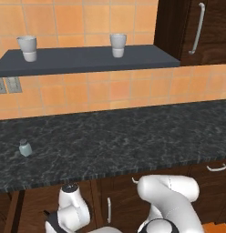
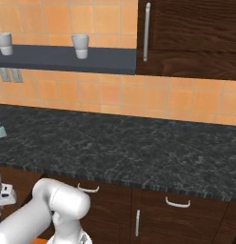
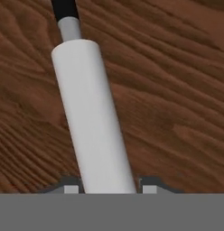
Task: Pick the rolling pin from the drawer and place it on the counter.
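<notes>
Tabletop (image 1: 133, 136), black speckled: small pale-green shaker (image 1: 25, 148) at far left; two cups (image 1: 118, 45) on the wall shelf above. Rolling pin (image 3: 93, 122), whitish, lies on the drawer's wooden floor (image 3: 177, 90). Pincer (image 3: 109, 189) straddles its body, one fingertip each side; whether clamped cannot be told.

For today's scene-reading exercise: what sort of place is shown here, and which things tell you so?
A kitchen, rendered rather than real. The clues: a long black speckled counter under an orange tiled wall, a grey shelf holding two cups, dark wooden cabinets with silver handles, and a rolling pin lying on brown wood.
</notes>
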Motion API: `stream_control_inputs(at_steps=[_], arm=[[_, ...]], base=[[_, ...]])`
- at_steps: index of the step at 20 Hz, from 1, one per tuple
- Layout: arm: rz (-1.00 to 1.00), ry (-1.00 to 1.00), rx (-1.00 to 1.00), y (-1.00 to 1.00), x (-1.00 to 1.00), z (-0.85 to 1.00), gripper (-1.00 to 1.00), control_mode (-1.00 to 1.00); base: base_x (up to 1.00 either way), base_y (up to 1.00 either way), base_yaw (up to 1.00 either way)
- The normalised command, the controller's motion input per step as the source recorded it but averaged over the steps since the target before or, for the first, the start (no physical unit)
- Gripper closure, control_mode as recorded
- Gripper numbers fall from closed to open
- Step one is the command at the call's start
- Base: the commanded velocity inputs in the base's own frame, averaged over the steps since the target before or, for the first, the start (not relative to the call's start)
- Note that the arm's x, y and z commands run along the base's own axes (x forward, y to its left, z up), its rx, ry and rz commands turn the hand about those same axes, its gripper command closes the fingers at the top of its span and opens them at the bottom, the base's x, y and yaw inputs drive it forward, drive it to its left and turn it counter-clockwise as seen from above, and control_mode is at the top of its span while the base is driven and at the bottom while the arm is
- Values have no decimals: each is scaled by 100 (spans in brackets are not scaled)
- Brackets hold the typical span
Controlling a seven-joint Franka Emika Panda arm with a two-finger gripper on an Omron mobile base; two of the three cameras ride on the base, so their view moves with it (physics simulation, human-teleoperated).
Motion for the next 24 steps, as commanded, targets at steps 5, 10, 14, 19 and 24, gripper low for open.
stream_control_inputs(at_steps=[5,10,14,19,24], arm=[[0,-6,0,38,-53,75,100,-100],[0,0,0,14,-52,100,100,-100],[0,-3,0,-42,-11,100,100,-100],[0,-7,0,-89,3,100,100,-100],[-2,-8,0,-81,27,99,100,-100]], base=[[0,0,0],[0,0,0],[0,0,0],[0,0,0],[0,0,0]])
